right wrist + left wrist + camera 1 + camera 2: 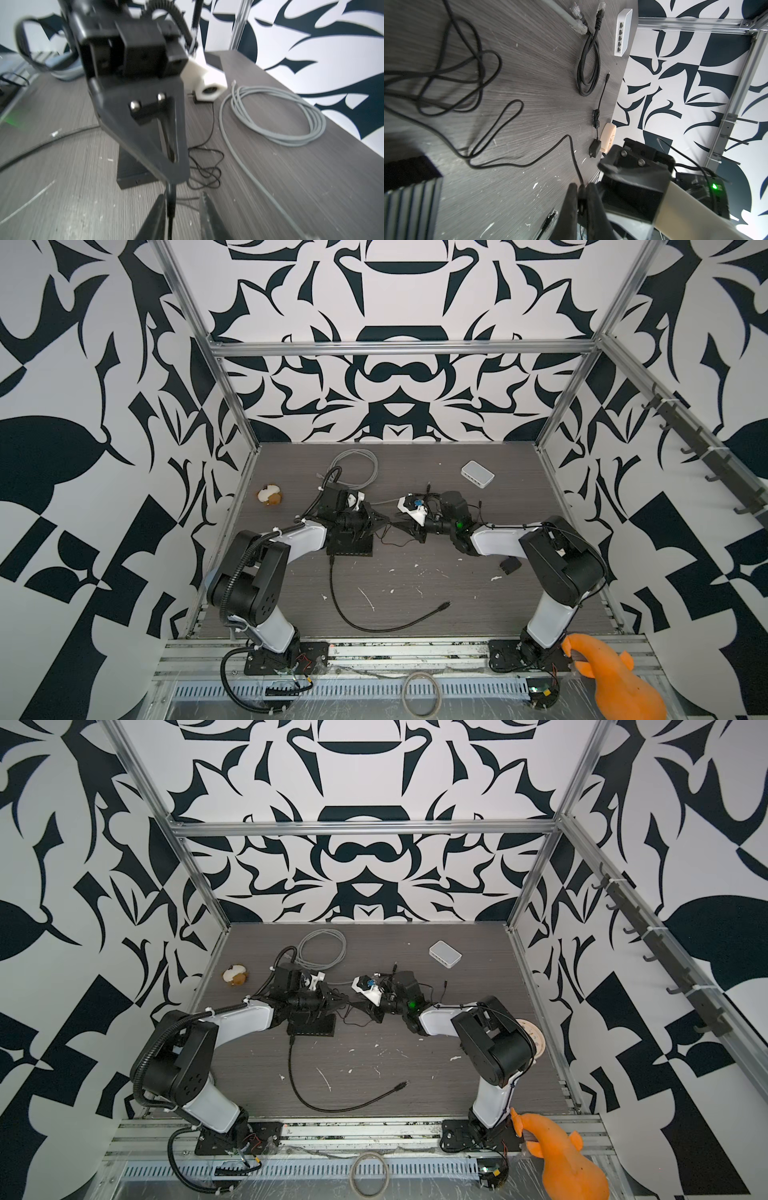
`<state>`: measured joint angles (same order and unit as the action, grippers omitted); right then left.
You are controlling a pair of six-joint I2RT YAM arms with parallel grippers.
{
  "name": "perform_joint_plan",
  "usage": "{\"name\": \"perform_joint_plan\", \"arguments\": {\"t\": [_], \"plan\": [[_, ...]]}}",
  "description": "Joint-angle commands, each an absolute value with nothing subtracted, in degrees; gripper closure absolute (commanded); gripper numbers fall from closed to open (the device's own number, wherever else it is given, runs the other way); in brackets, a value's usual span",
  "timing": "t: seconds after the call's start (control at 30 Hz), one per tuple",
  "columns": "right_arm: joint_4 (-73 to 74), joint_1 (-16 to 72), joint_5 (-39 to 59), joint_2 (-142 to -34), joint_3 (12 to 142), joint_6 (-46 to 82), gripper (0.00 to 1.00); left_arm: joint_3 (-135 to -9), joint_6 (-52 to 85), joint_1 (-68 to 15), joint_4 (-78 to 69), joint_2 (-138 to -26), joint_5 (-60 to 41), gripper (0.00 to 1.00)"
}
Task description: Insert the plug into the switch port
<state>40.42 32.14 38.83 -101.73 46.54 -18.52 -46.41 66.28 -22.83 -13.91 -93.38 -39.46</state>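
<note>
Two arms meet tip to tip over the middle of the bench [457, 593], and the insertion has not yet begun, by the look of it. The left arm [303, 539] reaches in low from its front corner, forearm passing over the black switch [351, 546]. Its jaws are pinched shut on the small black plug [170, 200], whose thin cord [572, 149] trails off across the bench. The right arm [494, 539] mirrors it from the opposite side with its jaws partly open and straddling the plug. The plug sits close against one finger [155, 214] while the other stands clear, seemingly a handover or re-grip. It appears to be held off the bench and is in no port. A white switch [478, 474] sits well apart near the back, and which of the two switches is meant cannot be told. Left to do: settle the grip, line up on a port, and push the plug home.
</note>
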Motion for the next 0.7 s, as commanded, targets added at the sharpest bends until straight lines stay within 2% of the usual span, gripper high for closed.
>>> {"name": "perform_joint_plan", "arguments": {"t": [0.0,0.17,0.43,0.67], "plan": [[47.1,32.4,41.7,-102.1,46.1,-17.4,0.72,-45.9,67.2,-22.5,-15.3,-92.8,-41.4,0.94],[47.8,32.7,44.1,-103.4,46.7,-17.1,0.75,-45.8,67.4,-22.5,-15.6,-92.5,-42.3,0.94],[46.6,32.4,46.4,-103.6,46.0,-18.1,0.70,-45.8,66.6,-21.2,-13.7,-90.6,-42.9,0.94],[46.9,32.3,45.7,-104.1,46.5,-17.5,0.79,-45.6,65.8,-20.9,-13.2,-89.9,-44.1,0.94]]}}
